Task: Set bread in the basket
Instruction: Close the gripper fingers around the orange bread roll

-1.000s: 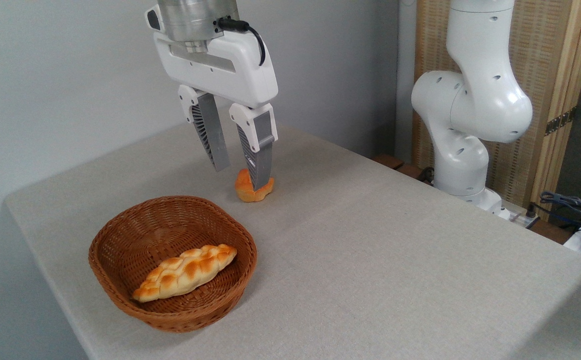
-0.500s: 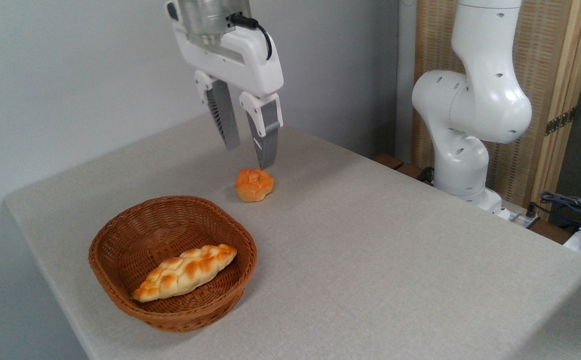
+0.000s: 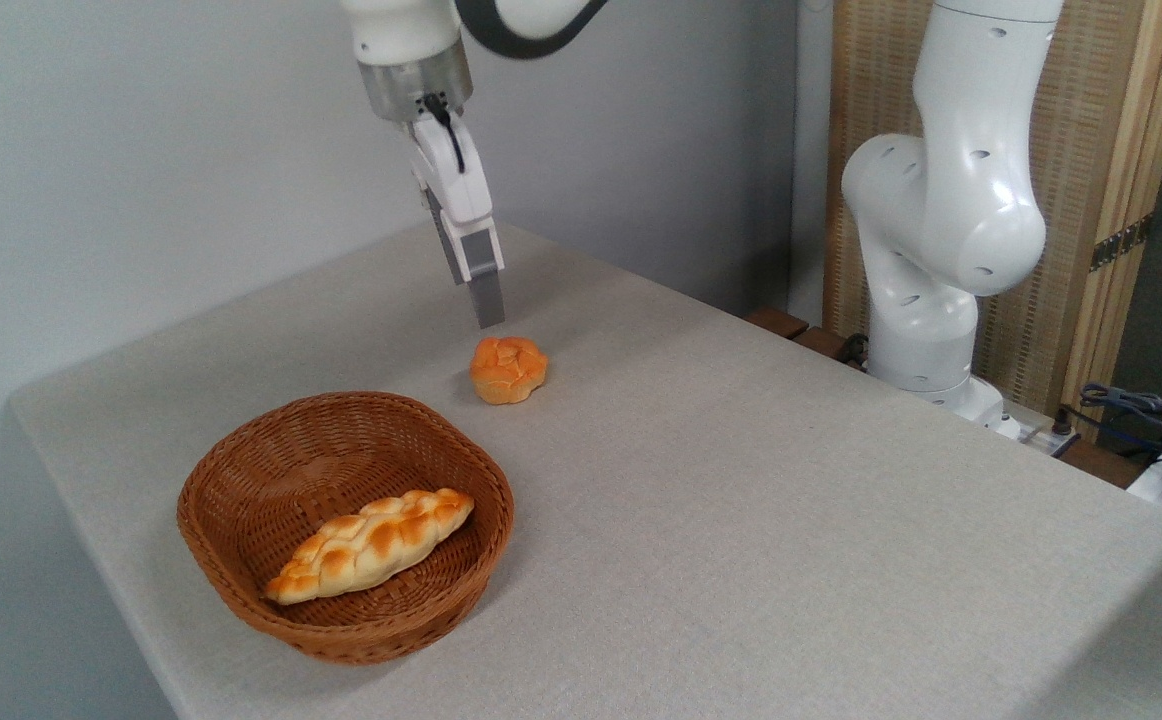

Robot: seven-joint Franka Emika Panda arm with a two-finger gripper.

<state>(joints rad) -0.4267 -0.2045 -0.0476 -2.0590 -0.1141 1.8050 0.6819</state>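
Round bun sits ungrasped on bench, outside wicker basket; end effector above, spread unclear edge-on

A table covered in a pale grey-beige cloth carries everything. A small round orange-golden bun, the bread, sits directly on the cloth toward the far side, apart from all else. Nearer the front left corner rests the brown woven wicker basket, its thick rim well short of the bun. A long braided golden loaf lies slantwise inside the basket, not on the cloth itself.
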